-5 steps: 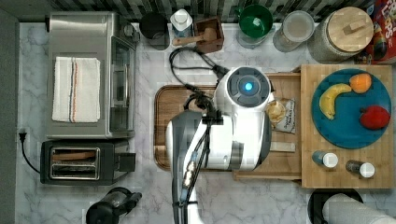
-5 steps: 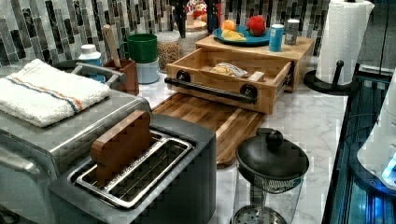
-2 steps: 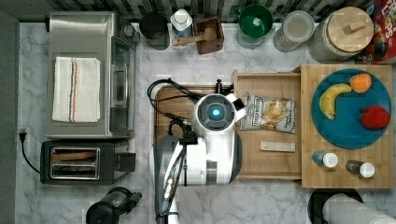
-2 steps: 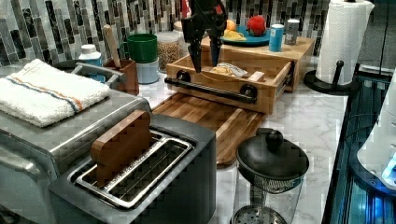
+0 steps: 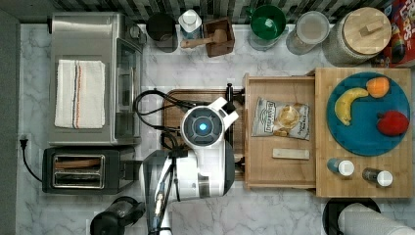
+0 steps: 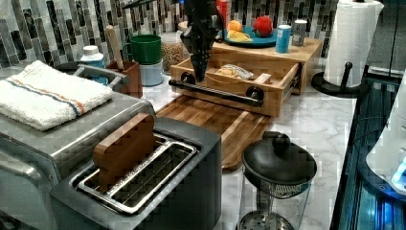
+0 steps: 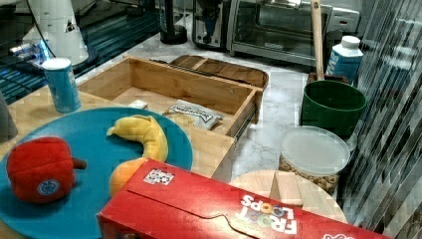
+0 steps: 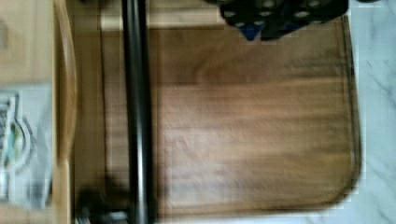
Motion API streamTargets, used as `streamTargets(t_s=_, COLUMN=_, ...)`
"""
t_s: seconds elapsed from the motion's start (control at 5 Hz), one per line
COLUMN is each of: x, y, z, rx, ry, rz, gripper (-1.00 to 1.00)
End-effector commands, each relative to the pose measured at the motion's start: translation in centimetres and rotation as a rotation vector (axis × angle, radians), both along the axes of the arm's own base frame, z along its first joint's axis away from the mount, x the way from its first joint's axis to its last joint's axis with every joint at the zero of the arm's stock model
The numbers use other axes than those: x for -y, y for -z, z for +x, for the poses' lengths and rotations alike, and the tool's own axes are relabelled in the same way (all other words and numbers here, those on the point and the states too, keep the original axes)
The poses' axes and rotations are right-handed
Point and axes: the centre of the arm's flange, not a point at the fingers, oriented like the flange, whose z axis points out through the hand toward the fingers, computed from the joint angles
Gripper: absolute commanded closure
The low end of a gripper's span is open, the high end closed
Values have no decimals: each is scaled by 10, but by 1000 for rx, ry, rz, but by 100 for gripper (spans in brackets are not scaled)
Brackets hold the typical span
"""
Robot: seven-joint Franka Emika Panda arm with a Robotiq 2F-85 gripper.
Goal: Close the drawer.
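The drawer [image 5: 279,132] is seen pulled well out of the light wood box [image 5: 363,188], open toward the top view's left, its front edge lying over the brown cutting board [image 6: 215,120]. Inside it, a snack bag [image 5: 281,117] and a small wooden block [image 5: 291,154] are laid flat on the drawer floor. The black bar handle [image 6: 215,91] is carried across the drawer front, clear in the left view. The arm [image 5: 198,161] is held over the cutting board, just beside the drawer front, and the gripper [image 6: 198,72] is hung about midway along the handle in the top view. Whether its fingers are parted or closed cannot be told. On the box top, a blue plate [image 5: 367,115] with fruit is set to the top view's right.
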Motion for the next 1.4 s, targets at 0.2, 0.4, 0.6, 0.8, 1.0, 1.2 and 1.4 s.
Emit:
streamTargets(t_s=0.2, x=7, y=63, z=0, rx=64, ry=-166, rz=-22, gripper=100)
streamTargets(t_s=0.4, x=16, y=83, z=4, rx=38, ry=-170, rz=-8, gripper=100)
streamTargets(t_s=0.6, x=14, y=90, z=6, rx=0, ry=-146, rz=-7, gripper=100)
streamTargets(t_s=0.8, x=12, y=83, z=-3, rx=45, ry=-150, rz=-61, gripper=100)
streamTargets(t_s=1.0, x=30, y=72, z=-3, rx=44, ry=-164, rz=-61, gripper=100)
streamTargets(t_s=1.2, x=61, y=71, z=-2, rx=68, ry=-183, rz=-85, gripper=100)
streamTargets(t_s=1.4, x=100, y=71, z=-1, rx=120, ry=-190, rz=-102, gripper=100)
